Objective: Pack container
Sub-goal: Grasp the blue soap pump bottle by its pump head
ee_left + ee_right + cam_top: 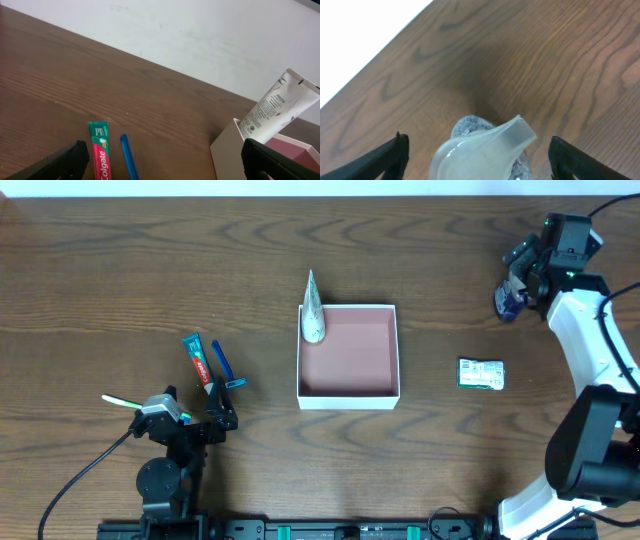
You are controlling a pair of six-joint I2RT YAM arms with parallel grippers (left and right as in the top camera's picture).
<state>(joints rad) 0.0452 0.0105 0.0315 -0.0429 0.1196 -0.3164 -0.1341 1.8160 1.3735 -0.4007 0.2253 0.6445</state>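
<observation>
The container point(350, 392) is a square white box with a pink inside, at the table's middle. A white tube point(313, 310) leans on its far left corner; both show in the left wrist view, the container point(225, 150) and the tube point(275, 112). My left gripper point(227, 404) is open and empty, just short of a Colgate toothpaste tube point(101, 155) and a blue stick-like item point(129, 157). My right gripper point(512, 286) is open at the far right, its fingers either side of a small bottle point(485, 150) with a frosted cap, not touching it.
A green and white packet point(481, 374) lies right of the container. A green and white toothbrush point(120, 401) lies left of my left arm. The toothpaste point(198, 360) and blue item point(222, 365) lie left of the container. The table's far edge is close behind the bottle.
</observation>
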